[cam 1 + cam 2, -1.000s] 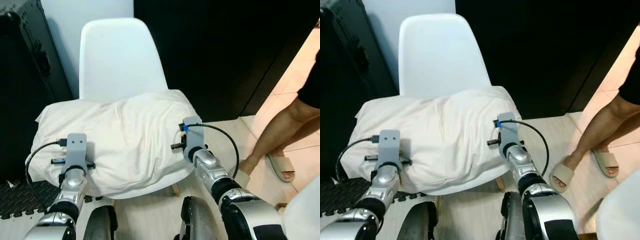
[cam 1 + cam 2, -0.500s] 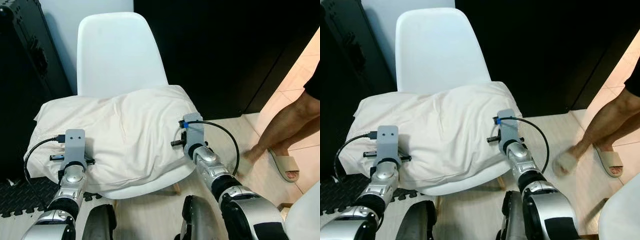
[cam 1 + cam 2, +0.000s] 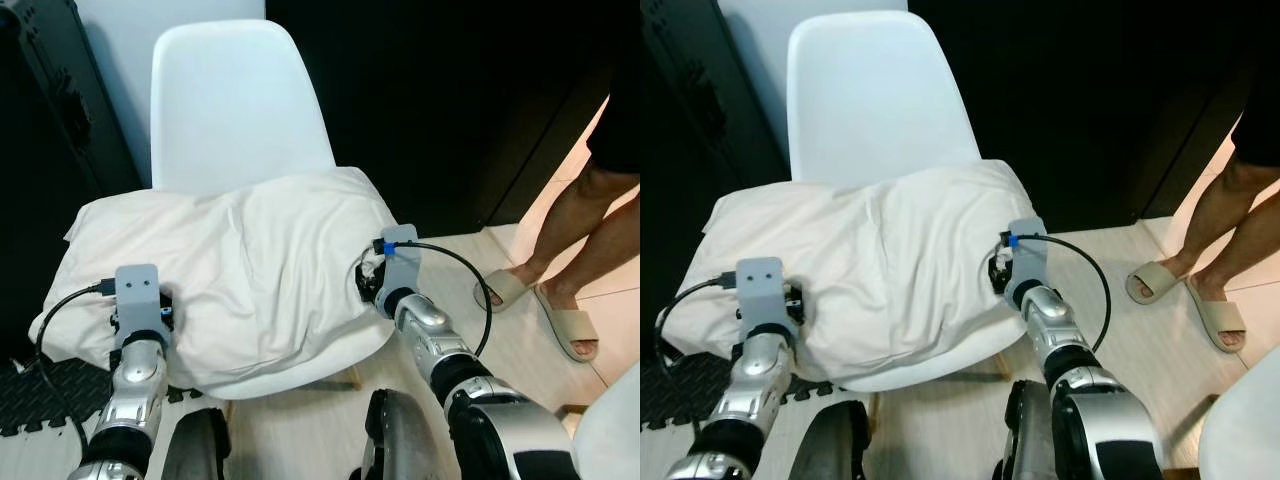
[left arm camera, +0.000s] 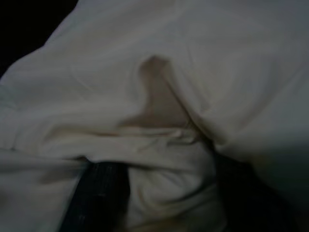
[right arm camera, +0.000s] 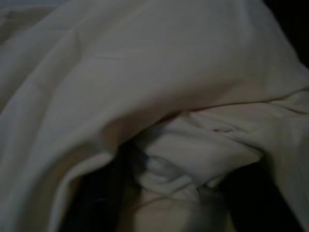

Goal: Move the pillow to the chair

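- One cream pillow (image 3: 225, 275) lay across the white chair's (image 3: 232, 110) seat, spilling past the edge at 9 o'clock, so the job looked nearly done.
- Both wrist views showed fabric bunched between dark fingers, so I'd say the jaws were pinched on the pillow's near edge.
- Left gripper (image 3: 150, 312) sat at the 7 o'clock corner, right gripper (image 3: 998, 272) at 4 o'clock.
- Good next move, imo: nudge it toward 3 o'clock, let go evenly, pull straight back without dragging cloth.
- Someone's sandalled feet (image 3: 545, 305) stood near at 3 o'clock, worth watching.
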Motion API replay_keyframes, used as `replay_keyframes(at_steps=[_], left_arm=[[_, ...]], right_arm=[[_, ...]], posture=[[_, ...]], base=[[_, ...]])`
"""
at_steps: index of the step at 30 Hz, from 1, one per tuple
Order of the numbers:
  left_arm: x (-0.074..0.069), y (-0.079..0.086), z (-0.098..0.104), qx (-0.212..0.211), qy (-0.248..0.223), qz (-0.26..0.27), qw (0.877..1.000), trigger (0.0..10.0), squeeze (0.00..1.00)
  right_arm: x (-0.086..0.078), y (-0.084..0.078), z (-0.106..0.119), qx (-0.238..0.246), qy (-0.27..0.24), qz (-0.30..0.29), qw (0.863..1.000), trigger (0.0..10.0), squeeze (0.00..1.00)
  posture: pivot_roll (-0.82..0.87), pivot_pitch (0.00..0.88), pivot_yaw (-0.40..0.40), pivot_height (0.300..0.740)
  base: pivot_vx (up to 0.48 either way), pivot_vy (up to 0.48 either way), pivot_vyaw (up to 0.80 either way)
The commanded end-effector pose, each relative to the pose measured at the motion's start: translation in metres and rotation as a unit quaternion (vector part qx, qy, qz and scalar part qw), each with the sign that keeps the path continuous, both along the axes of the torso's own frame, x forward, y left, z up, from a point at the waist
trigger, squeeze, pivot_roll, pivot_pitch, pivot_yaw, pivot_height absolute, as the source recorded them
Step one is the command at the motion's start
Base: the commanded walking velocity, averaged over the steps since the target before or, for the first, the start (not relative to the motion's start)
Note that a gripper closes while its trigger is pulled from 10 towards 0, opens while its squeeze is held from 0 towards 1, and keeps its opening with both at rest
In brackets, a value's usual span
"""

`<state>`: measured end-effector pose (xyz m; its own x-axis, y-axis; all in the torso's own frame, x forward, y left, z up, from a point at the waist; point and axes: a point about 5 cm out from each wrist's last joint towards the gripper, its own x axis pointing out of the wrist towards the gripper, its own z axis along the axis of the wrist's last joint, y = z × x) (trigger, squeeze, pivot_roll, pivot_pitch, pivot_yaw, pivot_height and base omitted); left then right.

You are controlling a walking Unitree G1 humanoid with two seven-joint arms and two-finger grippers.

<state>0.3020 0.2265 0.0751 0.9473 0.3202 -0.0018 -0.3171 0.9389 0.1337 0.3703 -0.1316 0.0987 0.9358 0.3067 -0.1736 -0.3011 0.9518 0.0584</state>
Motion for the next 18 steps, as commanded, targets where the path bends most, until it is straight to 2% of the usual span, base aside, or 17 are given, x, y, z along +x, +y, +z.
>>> replay_keyframes(at_steps=[1,5,7,10,11,13,14,15,16,17,18], left_arm=[[-0.010,-0.008,-0.008,0.002,0.015,-0.023,1.000,10.0,1.00],[-0.033,-0.007,-0.013,-0.011,0.014,-0.025,1.000,10.0,1.00],[-0.033,-0.007,-0.013,-0.011,0.014,-0.025,1.000,10.0,1.00],[-0.049,-0.005,-0.012,-0.012,0.013,-0.022,1.000,10.0,1.00],[-0.049,-0.005,-0.012,-0.012,0.013,-0.022,1.000,10.0,1.00],[-0.062,0.002,-0.012,-0.004,0.016,0.001,1.000,10.0,1.00],[-0.062,0.002,-0.012,-0.004,0.016,0.001,1.000,10.0,1.00],[-0.075,0.014,-0.010,0.008,0.011,0.039,0.999,10.0,0.29],[-0.075,0.014,-0.010,0.008,0.011,0.039,0.999,10.0,0.29],[-0.080,0.019,-0.009,0.012,0.006,0.054,0.998,10.0,0.00],[-0.080,0.019,-0.009,0.012,0.006,0.054,0.998,10.0,0.00]], right_arm=[[-0.005,0.000,-0.007,0.009,0.008,0.010,1.000,10.0,1.00],[-0.007,-0.015,-0.009,0.013,0.004,-0.008,1.000,10.0,1.00],[-0.007,-0.015,-0.009,0.013,0.004,-0.008,1.000,10.0,1.00],[-0.010,-0.027,-0.011,0.018,0.005,-0.022,1.000,10.0,1.00],[-0.010,-0.027,-0.011,0.018,0.005,-0.022,1.000,10.0,1.00],[-0.012,-0.037,-0.013,0.012,0.009,-0.032,0.999,10.0,1.00],[-0.012,-0.037,-0.013,0.012,0.009,-0.032,0.999,10.0,1.00],[-0.013,-0.044,-0.014,-0.006,0.014,-0.042,0.999,10.0,1.00],[-0.013,-0.044,-0.014,-0.006,0.014,-0.042,0.999,10.0,1.00],[-0.013,-0.047,-0.014,-0.012,0.015,-0.043,0.999,10.0,0.41],[-0.013,-0.047,-0.014,-0.012,0.015,-0.043,0.999,10.0,0.41]], posture=[[0.08,0.109,-0.065,0.520],[0.08,0.105,-0.062,0.520],[0.08,0.105,-0.062,0.520],[0.09,0.101,-0.066,0.520],[0.09,0.101,-0.066,0.520],[0.09,0.099,-0.066,0.520],[0.09,0.099,-0.066,0.520],[0.08,0.098,-0.065,0.520],[0.08,0.098,-0.065,0.520],[0.08,0.098,-0.065,0.520],[0.08,0.098,-0.065,0.520]], base=[[0.000,0.000,0.00],[0.000,0.000,0.00],[0.000,0.000,0.00],[0.000,0.000,0.00],[0.000,0.000,0.00],[0.000,0.000,0.00],[0.000,0.000,0.00],[0.000,0.000,0.00],[0.000,0.000,0.00],[0.000,0.000,0.00],[0.000,0.000,0.00]])
